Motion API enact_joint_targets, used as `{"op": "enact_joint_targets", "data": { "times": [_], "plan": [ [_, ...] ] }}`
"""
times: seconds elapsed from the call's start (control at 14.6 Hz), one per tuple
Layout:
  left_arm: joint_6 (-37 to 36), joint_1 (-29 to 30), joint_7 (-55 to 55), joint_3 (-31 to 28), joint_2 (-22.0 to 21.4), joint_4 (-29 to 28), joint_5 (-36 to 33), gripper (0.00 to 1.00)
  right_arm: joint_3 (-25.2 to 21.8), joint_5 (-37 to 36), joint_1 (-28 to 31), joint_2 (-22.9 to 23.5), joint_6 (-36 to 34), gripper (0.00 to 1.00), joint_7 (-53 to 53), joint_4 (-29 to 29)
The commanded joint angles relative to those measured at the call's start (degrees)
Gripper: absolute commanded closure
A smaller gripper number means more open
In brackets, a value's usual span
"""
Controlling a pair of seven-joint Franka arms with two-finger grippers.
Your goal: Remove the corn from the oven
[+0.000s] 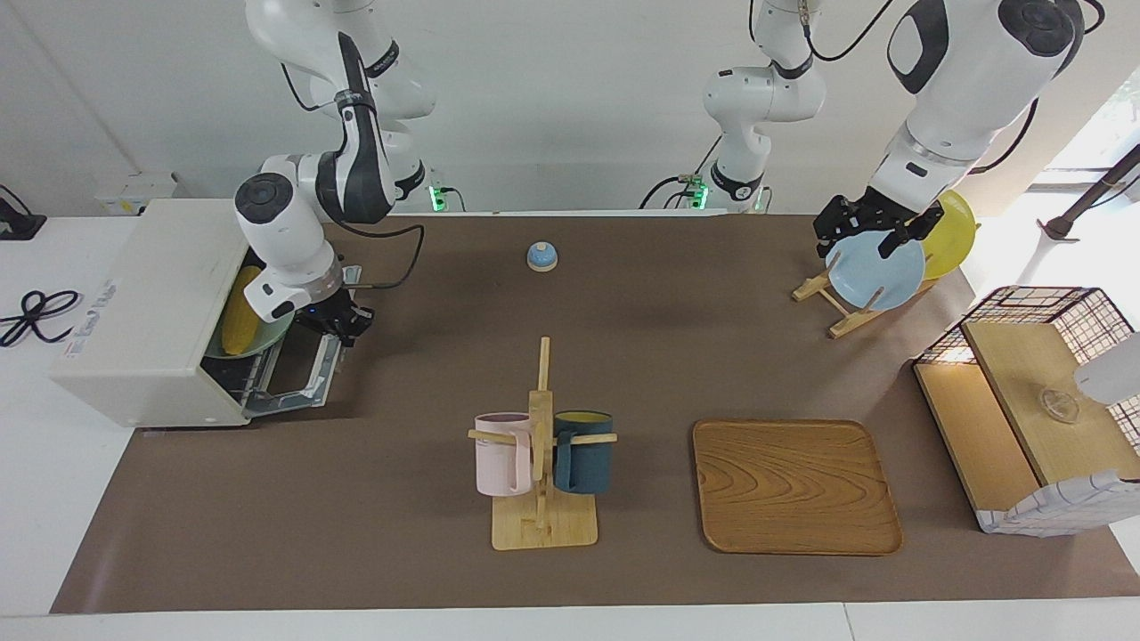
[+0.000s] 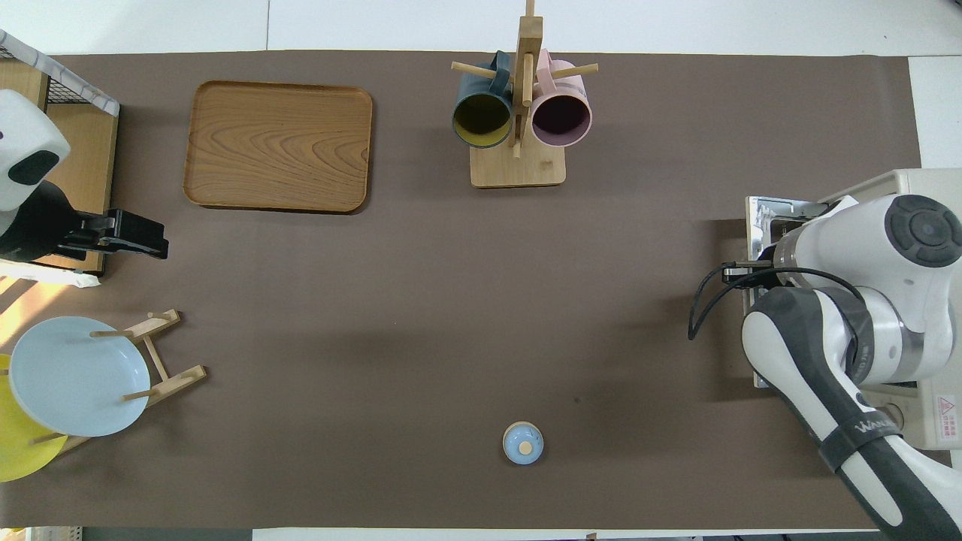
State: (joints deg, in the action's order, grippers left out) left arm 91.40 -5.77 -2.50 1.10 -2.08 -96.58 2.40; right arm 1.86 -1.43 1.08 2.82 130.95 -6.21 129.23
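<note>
The off-white oven (image 1: 134, 320) stands at the right arm's end of the table, and its top shows in the overhead view (image 2: 913, 188). Its door (image 1: 298, 378) hangs open and down. The yellow corn (image 1: 240, 312) lies on a pale green plate (image 1: 272, 336) inside the oven. In the overhead view the corn is hidden. My right gripper (image 1: 346, 325) is low over the open door, just in front of the oven's opening, apart from the corn. My left gripper (image 1: 857, 247) (image 2: 150, 239) is open and empty, raised over the spot between the plate rack and the basket shelf, and waits.
A wooden mug rack (image 1: 539, 445) with a pink and a dark blue mug stands mid-table beside a wooden tray (image 1: 795, 485). A small blue bell (image 1: 541, 256) sits near the robots. A plate rack holds a blue plate (image 1: 877, 271) and a yellow plate (image 1: 951, 236). A wire-and-wood basket shelf (image 1: 1033, 401) stands at the left arm's end.
</note>
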Motion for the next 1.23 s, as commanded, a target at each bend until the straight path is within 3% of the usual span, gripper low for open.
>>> {"op": "enact_joint_targets", "data": {
  "times": [0.0, 0.41, 0.55, 0.68, 0.89, 0.96, 1.03, 1.16],
  "plan": [
    [0.44, 0.41, 0.39, 0.39, -0.64, -0.80, -1.17, 0.00, -1.25, -1.91, 1.90, 2.62, 5.46, 1.00, -0.20, 1.72],
    [0.44, 0.41, 0.39, 0.39, -0.64, -0.80, -1.17, 0.00, -0.81, -1.47, -2.22, 3.59, 5.29, 1.00, -7.49, 0.50],
    [0.44, 0.41, 0.39, 0.39, -0.64, -0.80, -1.17, 0.00, -0.81, 2.29, -3.45, 3.85, 3.54, 1.00, -8.02, -0.91],
    [0.44, 0.41, 0.39, 0.39, -0.64, -0.80, -1.17, 0.00, -0.54, 3.19, -5.46, 2.54, -2.67, 1.00, -8.11, -4.06],
    [0.44, 0.41, 0.39, 0.39, -0.64, -0.80, -1.17, 0.00, -0.98, 2.93, -3.64, -0.35, -15.78, 0.99, -7.50, -10.39],
    [0.44, 0.41, 0.39, 0.39, -0.64, -0.80, -1.17, 0.00, -1.07, 2.23, -2.50, -1.67, -17.64, 0.88, -7.50, -10.75],
    [0.44, 0.41, 0.39, 0.39, -0.64, -0.80, -1.17, 0.00, -1.07, 1.79, -1.10, -2.55, -18.35, 0.69, -7.58, -10.67],
    [0.44, 0.41, 0.39, 0.39, -0.64, -0.80, -1.17, 0.00, -1.07, 0.30, 1.28, -3.00, -18.80, 0.47, -7.50, -9.62]
  ]
}}
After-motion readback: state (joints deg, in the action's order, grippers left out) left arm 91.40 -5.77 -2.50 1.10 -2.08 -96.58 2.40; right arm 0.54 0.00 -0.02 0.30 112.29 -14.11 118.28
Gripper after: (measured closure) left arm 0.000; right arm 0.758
